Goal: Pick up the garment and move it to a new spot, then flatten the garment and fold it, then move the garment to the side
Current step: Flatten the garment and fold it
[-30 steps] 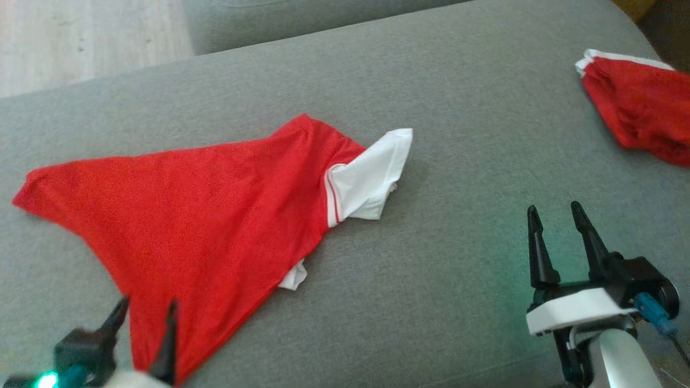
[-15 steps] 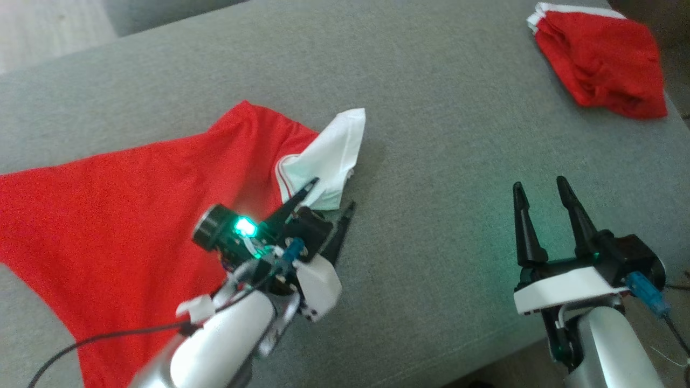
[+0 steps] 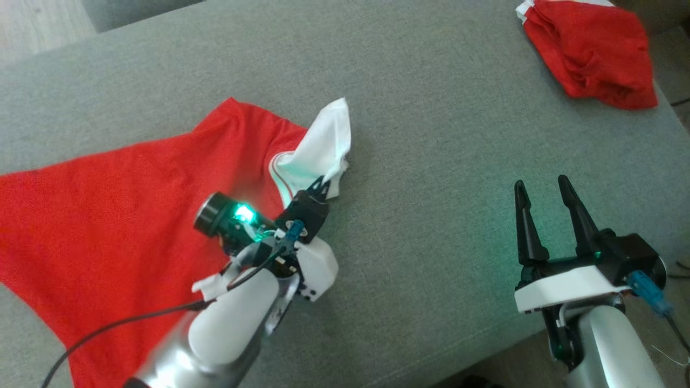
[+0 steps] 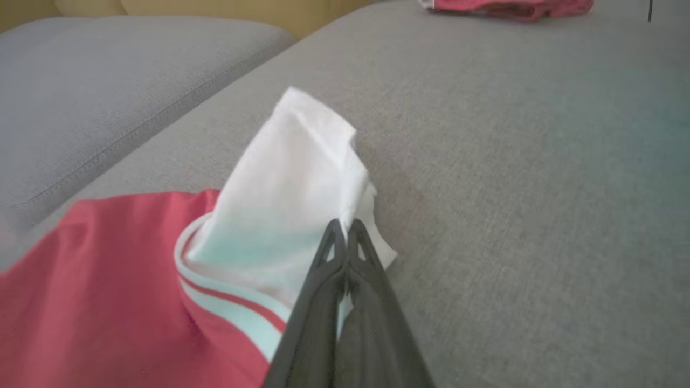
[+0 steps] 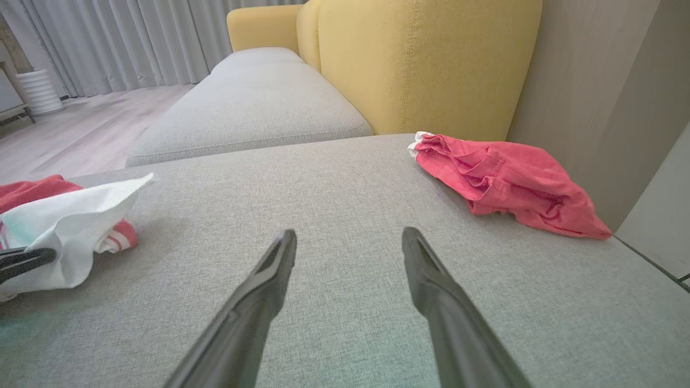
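Note:
The garment [image 3: 108, 215] is a red shirt with a white sleeve [image 3: 323, 145], lying spread on the grey sofa cushion [image 3: 431, 134]. My left gripper [image 3: 322, 185] is shut on the lower edge of that white sleeve. In the left wrist view the two dark fingers [image 4: 345, 229] meet on the sleeve's [image 4: 285, 183] fabric, with the red body [image 4: 108, 302] to the left. My right gripper [image 3: 542, 188] stands open over bare cushion at the lower right, holding nothing. The right wrist view shows its spread fingers [image 5: 350, 234] and the sleeve [image 5: 70, 221] far to the left.
A second red garment [image 3: 587, 48] lies bunched at the cushion's far right corner [image 5: 506, 180]. A yellow sofa back [image 5: 420, 64] and another grey cushion [image 5: 253, 102] stand behind. The cushion's front edge runs near my right arm.
The head camera has shifted. My left arm came up from the lower left to the white sleeve, and its fingers went from open to shut on it. The right gripper stays open.

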Robot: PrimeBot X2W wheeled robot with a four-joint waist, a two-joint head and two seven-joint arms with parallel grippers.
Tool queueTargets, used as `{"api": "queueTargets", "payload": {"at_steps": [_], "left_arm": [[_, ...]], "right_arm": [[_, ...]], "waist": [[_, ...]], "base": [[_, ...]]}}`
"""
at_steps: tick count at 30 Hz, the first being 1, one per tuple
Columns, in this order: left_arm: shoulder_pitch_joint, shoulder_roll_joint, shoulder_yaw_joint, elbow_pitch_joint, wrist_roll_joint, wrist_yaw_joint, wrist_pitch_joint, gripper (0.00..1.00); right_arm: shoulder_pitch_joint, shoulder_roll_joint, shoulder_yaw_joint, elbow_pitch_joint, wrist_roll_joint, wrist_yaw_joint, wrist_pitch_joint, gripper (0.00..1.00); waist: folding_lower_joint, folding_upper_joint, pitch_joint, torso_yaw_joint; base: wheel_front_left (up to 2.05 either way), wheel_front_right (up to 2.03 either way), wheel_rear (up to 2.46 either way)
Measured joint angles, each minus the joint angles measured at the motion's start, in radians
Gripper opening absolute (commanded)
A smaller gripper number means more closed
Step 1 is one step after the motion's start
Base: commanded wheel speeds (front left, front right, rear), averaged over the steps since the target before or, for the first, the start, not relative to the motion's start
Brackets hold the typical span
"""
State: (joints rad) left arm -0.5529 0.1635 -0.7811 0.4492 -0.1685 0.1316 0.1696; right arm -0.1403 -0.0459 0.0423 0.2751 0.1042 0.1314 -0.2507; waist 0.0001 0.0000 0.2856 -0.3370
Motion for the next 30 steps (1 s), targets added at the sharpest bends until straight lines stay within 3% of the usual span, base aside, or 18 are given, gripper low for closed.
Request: {"api": "queueTargets", "payload": {"at_steps": [3,10,12,13,19,22,30], "left_arm": [[0.000,-0.018,-0.003,-0.019,-0.024,-0.014,-0.034,0.00],[0.096,-0.015,-0.090,-0.191,-0.105,-0.147,-0.062,0.00],[0.151,-0.003,-0.114,-0.187,-0.113,-0.165,-0.079,0.35],[0.168,0.003,-0.129,-0.175,-0.111,-0.179,-0.100,1.00],[0.193,-0.006,-0.149,-0.101,-0.158,-0.210,-0.189,1.00],[0.201,-0.011,-0.113,-0.133,-0.166,-0.167,-0.264,1.00],[0.378,0.084,0.060,-0.274,-0.158,0.068,-0.399,1.00]], "right_arm": [[0.000,0.000,-0.003,0.001,0.000,0.000,0.000,1.00],[0.008,0.000,-0.019,0.002,0.000,0.000,0.000,1.00],[0.009,0.000,-0.023,0.004,-0.004,0.000,0.000,1.00],[0.009,0.000,-0.022,0.008,-0.009,0.000,0.000,1.00],[0.009,0.000,-0.023,0.020,-0.011,0.000,0.000,1.00],[0.010,0.000,-0.030,0.020,-0.021,0.000,0.000,1.00],[0.074,0.000,-0.106,0.002,-0.065,0.000,0.000,1.00]], "waist": [[-0.0001,0.0000,-0.013,0.005],[-0.0002,0.0000,-0.033,0.025],[-0.0002,0.0000,-0.034,0.034],[-0.0002,0.0000,-0.035,0.037],[-0.0001,0.0000,-0.049,0.052],[-0.0001,0.0000,-0.066,0.060],[-0.0002,0.0000,-0.131,0.114]], "base": [[0.00,0.00,0.00],[0.00,0.00,0.00],[0.00,0.00,0.00],[0.00,0.00,0.00],[0.00,0.00,0.00],[0.00,0.00,0.00],[0.00,0.00,0.00]]}}
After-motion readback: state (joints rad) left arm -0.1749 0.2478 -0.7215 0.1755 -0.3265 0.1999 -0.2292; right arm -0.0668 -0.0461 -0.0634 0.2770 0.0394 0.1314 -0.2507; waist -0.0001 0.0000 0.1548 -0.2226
